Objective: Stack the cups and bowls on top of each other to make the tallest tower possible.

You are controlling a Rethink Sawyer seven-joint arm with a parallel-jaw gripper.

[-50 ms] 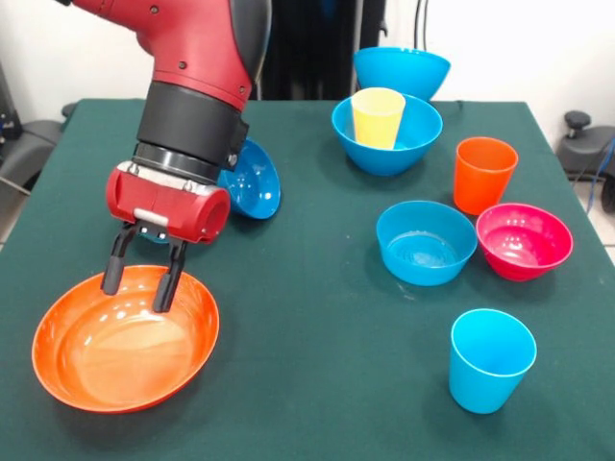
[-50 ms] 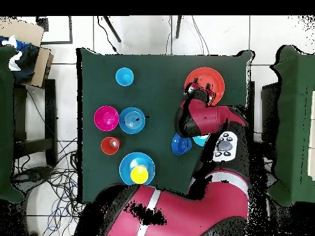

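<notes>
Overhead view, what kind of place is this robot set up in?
Probably a robotics lab or test room. The green-covered table stands on a tiled floor with loose cables trailing beside it, and a cardboard box sits off to one side. The plastic cups and bowls look like test props.

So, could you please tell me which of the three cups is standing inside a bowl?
The yellow cup: it stands upright in a large blue bowl, while the orange cup and light blue cup stand directly on the table.
</notes>
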